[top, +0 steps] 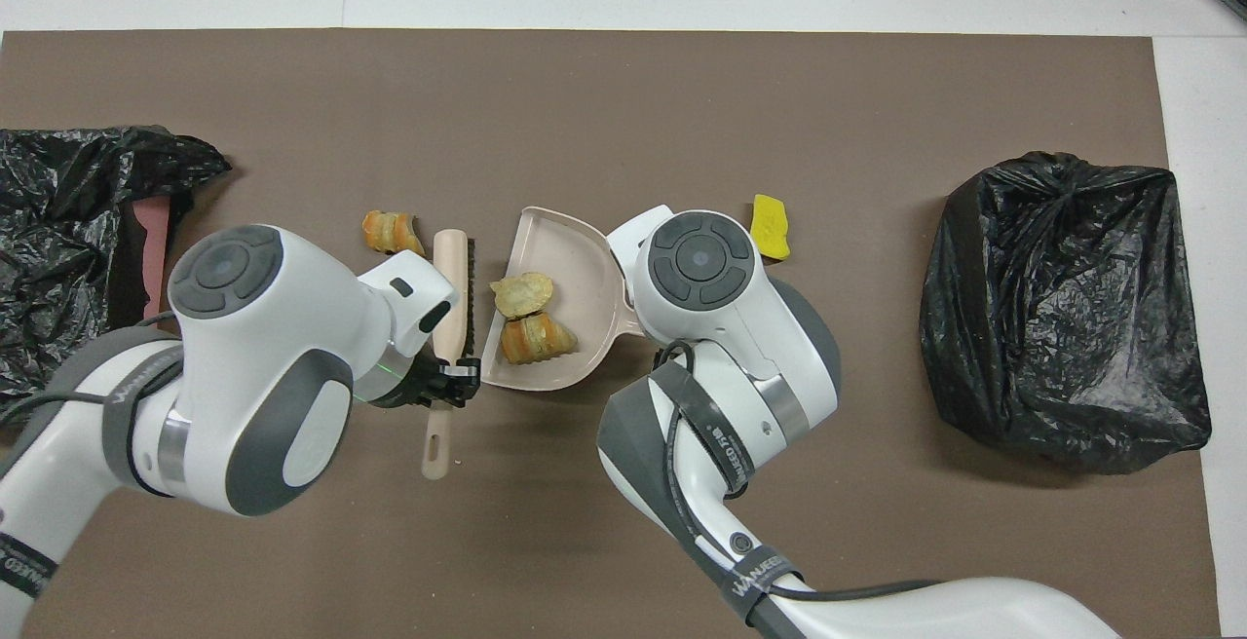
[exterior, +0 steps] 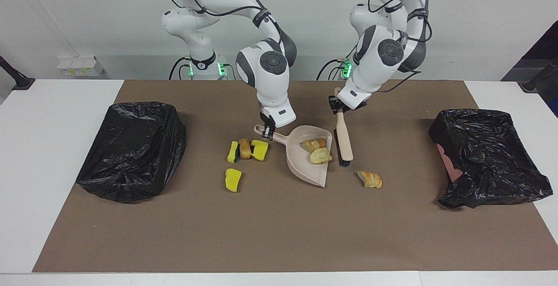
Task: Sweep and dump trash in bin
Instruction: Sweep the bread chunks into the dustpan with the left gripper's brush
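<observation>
While the left gripper [exterior: 335, 106] is clamped on the handle of the brush [exterior: 344, 137], the brush hangs just beside the open mouth of the dustpan [exterior: 305, 160], bristles toward the pan, on the side toward the left arm's end of the table. The right gripper [exterior: 267, 131] is closed on the dustpan handle, pan flat on the brown mat [exterior: 270, 229]. Two tan bread chunks [exterior: 314, 144] [exterior: 321, 156] lie inside the dustpan, touching each other. A third bread chunk [exterior: 370, 178] sits on the mat, outside the pan, farther from the robots than the brush tip and apart from it. Toward the right arm's end, next to the pan handle: a brown crusty lump [exterior: 245, 148] squeezed between two yellow sponge pieces [exterior: 233, 151] [exterior: 260, 149], touching both. A third sponge piece [exterior: 233, 179] lies alone, farther from the robots than that cluster. Black-bagged bin [exterior: 133, 148] at the right arm's end, another black-bagged bin [exterior: 488, 157] at the left arm's end, both well apart from the trash.
</observation>
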`<state>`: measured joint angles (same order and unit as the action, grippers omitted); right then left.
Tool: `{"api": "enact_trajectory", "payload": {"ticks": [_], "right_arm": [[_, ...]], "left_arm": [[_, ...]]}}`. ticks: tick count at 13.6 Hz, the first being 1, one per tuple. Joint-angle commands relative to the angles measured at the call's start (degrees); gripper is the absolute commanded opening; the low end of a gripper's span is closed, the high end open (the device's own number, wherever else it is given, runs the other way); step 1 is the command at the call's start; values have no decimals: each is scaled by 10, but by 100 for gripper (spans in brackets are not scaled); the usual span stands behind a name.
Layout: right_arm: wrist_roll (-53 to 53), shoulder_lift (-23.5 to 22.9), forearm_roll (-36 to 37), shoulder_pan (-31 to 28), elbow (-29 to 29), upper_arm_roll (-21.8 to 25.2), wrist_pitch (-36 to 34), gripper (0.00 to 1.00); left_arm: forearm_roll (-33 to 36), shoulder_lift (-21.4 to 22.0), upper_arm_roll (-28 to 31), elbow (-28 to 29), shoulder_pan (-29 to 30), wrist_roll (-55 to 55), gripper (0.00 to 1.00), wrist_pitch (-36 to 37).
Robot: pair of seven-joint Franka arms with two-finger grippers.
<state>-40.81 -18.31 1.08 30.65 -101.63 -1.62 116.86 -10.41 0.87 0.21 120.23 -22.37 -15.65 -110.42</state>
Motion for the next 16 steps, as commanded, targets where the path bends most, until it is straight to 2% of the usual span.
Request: {"api": "enact_trajectory", "payload": {"ticks": [1,3,4,6,9,12,16], "right_arm": [[27,11,-25,-1,-15,-5,-9,0],[27,8,-25,-1,-15,-6,-8,0],[27,7,-25,-1,-15,-6,-6,0],[28,6,-25,-1,-15,-6,1,0],[31,2,-25,6,-15,-6,3,0],[34,2,-25,6,-15,-6,1,0],[42,2,-26,7,-15,-6,2,0]], "left_arm": [[82,-22,-3,-28,48,55,0,-3],[96,-38,-3,-36,100,127,0,-39],[123,-61,-3,-45,113,155,0,-60],[163,-95,-3,-61,143,167,0,-74],[192,-132,-3,-64,174,207,0,-137],[192,-129,-6,-40,167,208,0,-125],[181,-94,-10,18,110,211,0,-113]]}}
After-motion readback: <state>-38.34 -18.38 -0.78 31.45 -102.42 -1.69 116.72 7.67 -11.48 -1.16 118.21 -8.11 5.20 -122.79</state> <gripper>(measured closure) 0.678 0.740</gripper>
